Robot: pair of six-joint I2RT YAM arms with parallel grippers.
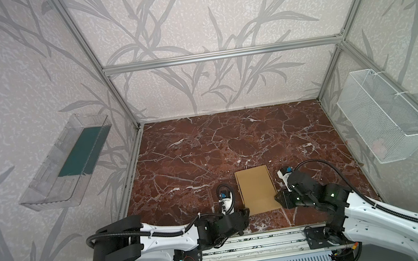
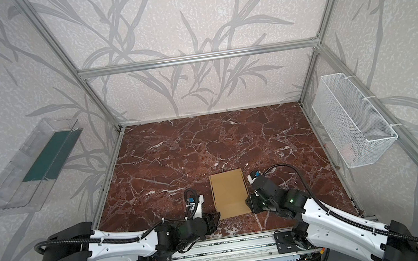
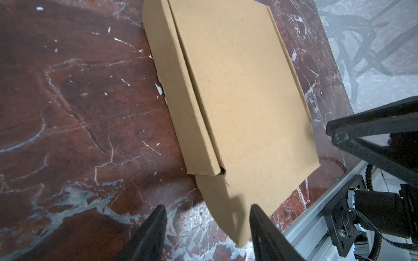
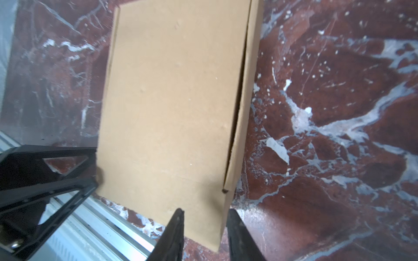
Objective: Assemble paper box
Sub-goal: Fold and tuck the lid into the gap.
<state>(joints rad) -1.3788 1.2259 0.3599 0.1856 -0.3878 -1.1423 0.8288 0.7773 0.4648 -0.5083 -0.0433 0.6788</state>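
Note:
The paper box (image 1: 256, 189) (image 2: 229, 193) is a flat tan cardboard mailer lying lid-down-closed on the marble table (image 1: 204, 143), near the front edge. My left gripper (image 1: 244, 212) (image 3: 207, 217) is at its near-left corner. It is open, and a rounded flap of the box (image 3: 217, 203) pokes between the fingers, close to one fingertip (image 3: 256, 214). My right gripper (image 1: 281, 198) (image 4: 205, 217) is at the near-right corner. Its fingers stand apart and straddle that corner of the box (image 4: 172, 90), with one finger (image 4: 178, 221) over the lid and the other beside the folded side edge.
A clear plastic tray (image 1: 68, 162) with a dark green insert hangs on the left wall. A white wire-mesh basket (image 1: 383, 117) hangs on the right wall. An aluminium rail (image 1: 246, 245) runs along the table's front, a little in front of the box's near edge.

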